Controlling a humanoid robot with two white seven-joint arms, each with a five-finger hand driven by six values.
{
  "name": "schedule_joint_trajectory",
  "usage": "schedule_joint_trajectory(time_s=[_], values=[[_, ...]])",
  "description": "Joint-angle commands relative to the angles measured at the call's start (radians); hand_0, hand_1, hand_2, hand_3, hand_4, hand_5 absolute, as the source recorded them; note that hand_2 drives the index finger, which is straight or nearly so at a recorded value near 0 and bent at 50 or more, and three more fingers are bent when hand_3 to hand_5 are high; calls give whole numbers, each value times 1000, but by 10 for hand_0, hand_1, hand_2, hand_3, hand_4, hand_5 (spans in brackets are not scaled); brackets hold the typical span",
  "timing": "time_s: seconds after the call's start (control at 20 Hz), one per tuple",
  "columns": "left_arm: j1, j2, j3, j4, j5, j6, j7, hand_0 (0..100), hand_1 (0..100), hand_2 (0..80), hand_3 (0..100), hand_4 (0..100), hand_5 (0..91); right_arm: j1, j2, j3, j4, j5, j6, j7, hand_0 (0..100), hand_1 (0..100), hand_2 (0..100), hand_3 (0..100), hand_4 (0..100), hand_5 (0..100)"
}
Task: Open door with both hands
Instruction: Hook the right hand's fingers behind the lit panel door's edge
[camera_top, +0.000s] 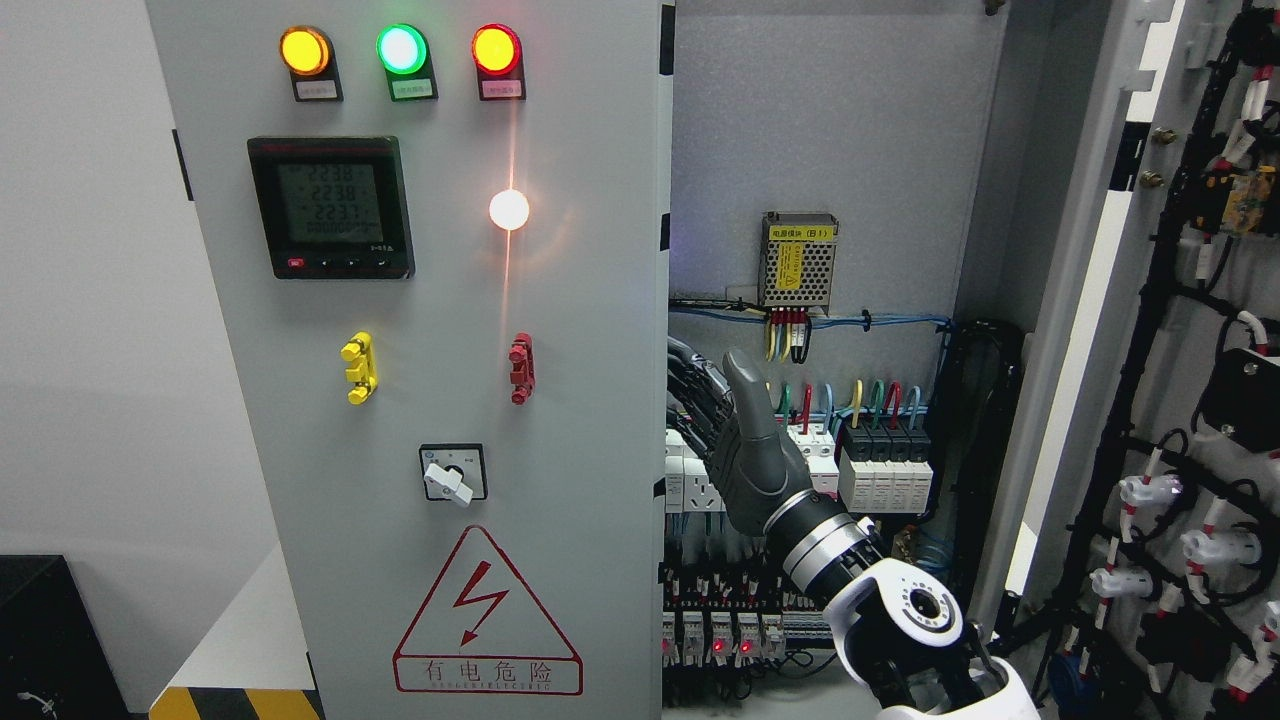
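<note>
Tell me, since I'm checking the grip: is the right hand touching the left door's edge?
Cannot tell. In the head view the right hand reaches behind the left door's edge, which hides the fingertips.

One arm in view, entering from the lower right of the frame: the right arm. White forearm shell at the bottom edge, a round joint cap above it, then a banded silver and black wrist rising up and to the left. The right hand is dark grey and raised. Its thumb points straight up. The remaining fingers curl away to the left, partly hidden. Left arm not visible.
</note>
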Motion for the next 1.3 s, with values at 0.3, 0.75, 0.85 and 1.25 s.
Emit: schedule_joint_trajectory(time_s=[0.3,0.75,0.85,1.25], values=[[12,0,0,-1,0,0,-1,0,0,0,0,0,0,-35,-11,-37,100,-3,-1,48,0,0,0,0,0,0],[12,0,0,-1,0,0,-1,0,0,0,0,0,0,-29,-38,-40,85,-81,-1,71,0,0,0,0,0,0],[12,0,0,-1,0,0,-1,0,0,0,0,0,0,-28,-38,-40,73,-81,-1,80,0,0,0,0,0,0],[12,0,0,-1,0,0,-1,0,0,0,0,0,0,-35,-38,-38,70,-83,0,157,0,0,0,0,0,0]])
